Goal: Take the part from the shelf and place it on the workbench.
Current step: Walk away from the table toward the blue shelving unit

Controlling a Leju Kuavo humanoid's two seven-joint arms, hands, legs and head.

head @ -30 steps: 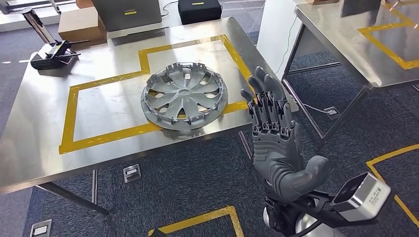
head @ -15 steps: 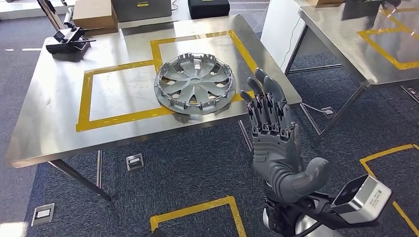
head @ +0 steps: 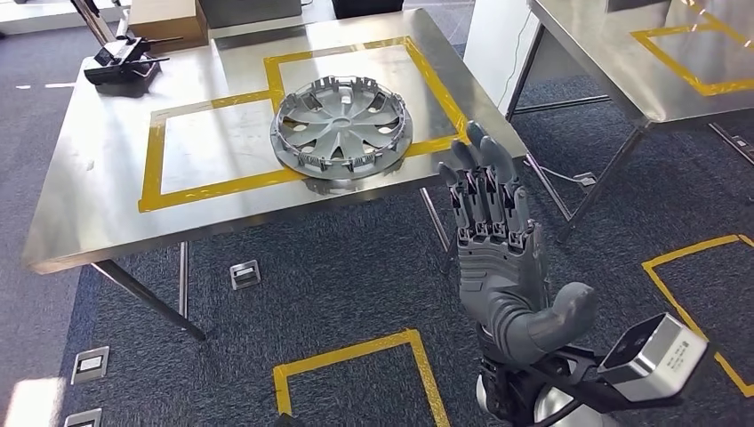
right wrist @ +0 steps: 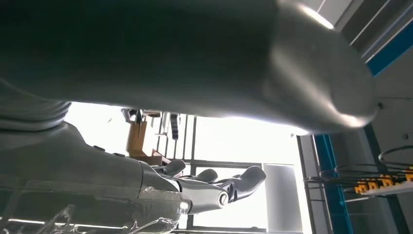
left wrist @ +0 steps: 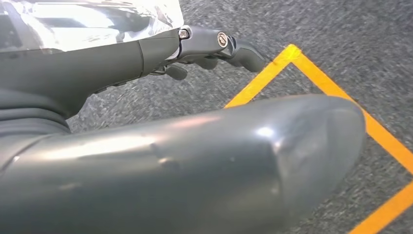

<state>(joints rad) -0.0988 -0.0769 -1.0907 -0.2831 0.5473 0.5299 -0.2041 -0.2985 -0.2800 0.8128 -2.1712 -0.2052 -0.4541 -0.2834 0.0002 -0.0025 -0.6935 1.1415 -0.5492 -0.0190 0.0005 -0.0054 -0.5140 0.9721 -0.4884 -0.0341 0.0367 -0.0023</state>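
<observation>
From the head view I see the wheel cover [head: 341, 125] lying flat on the steel tabletop [head: 107, 205], overlapping the yellow tape outline. My right hand [head: 494, 249] is raised beside the table edge, fingers straight and holding nothing. In the left wrist view, my left hand [left wrist: 146, 53] hangs above carpet, fingers loosely extended, empty.

Grey hubcap [head: 341, 125] flat on workbench [head: 107, 205]

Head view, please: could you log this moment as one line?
wheel cover: flat on workbench, over yellow tape | right robot hand: open, raised, empty | left robot hand: empty, above carpet
</observation>
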